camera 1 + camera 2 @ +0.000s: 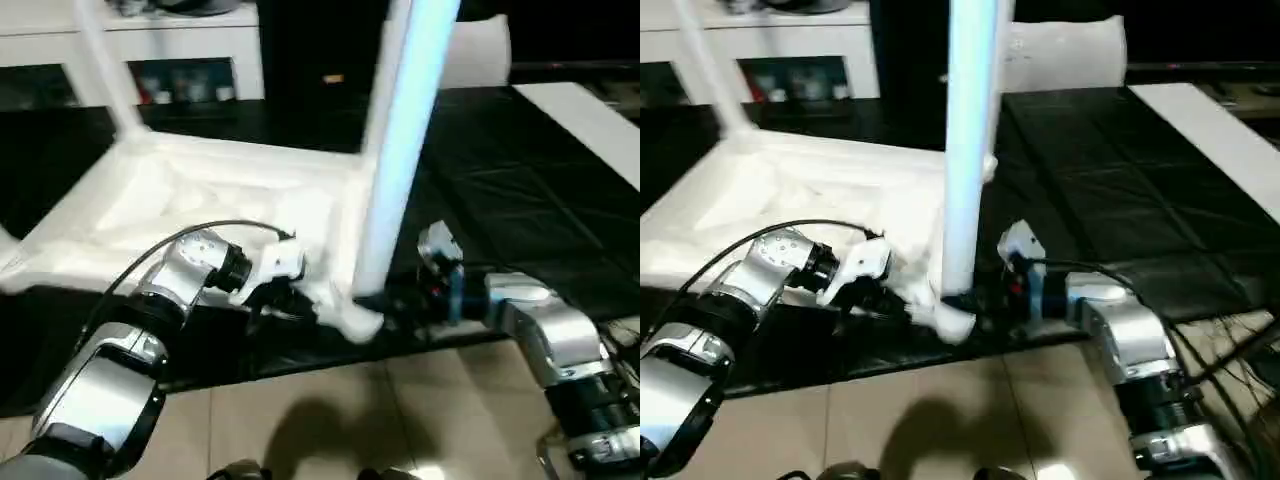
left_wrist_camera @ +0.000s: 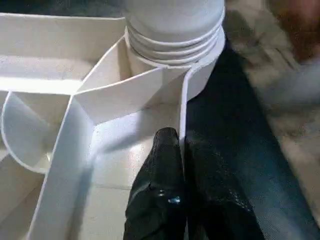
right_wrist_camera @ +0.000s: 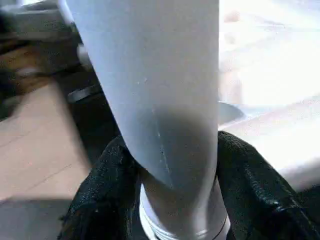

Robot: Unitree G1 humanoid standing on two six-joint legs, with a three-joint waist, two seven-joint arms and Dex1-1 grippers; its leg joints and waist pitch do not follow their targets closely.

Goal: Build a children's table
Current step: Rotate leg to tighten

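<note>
Right gripper (image 3: pixel 170 200) has its two black fingers (image 3: pixel 100 200) around the base of the near table leg (image 1: pixel 400 150), one either side, just above the threaded collar — gripping the leg. Left gripper (image 2: pixel 182 150) is pinched shut on the thin rim wall of the tabletop (image 1: pixel 180 210), right beside the same corner socket (image 2: pixel 175 45), one finger inside the rim, one outside.

Tabletop lies upside down on the black mat (image 1: pixel 520 180), ribbed underside up; the near leg stands upright in the corner socket nearest the robot. A second leg (image 1: pixel 105 70) stands at the far corner from that socket. White cabinet (image 1: pixel 170 45) sits behind the tabletop, well beyond the socket.

Step in hand looks like seating or screwing this leg home. Threads still show above the socket, so likely not fully in. To do it well: keep the leg square to the socket, turn it about its own axis without levering sideways, re-grip low near the collar. Left gripper should keep the rim pinned so the top does not spin or slide. Risk: cross-threading if the leg tilts, or the thin rim flexing under the pinch.
</note>
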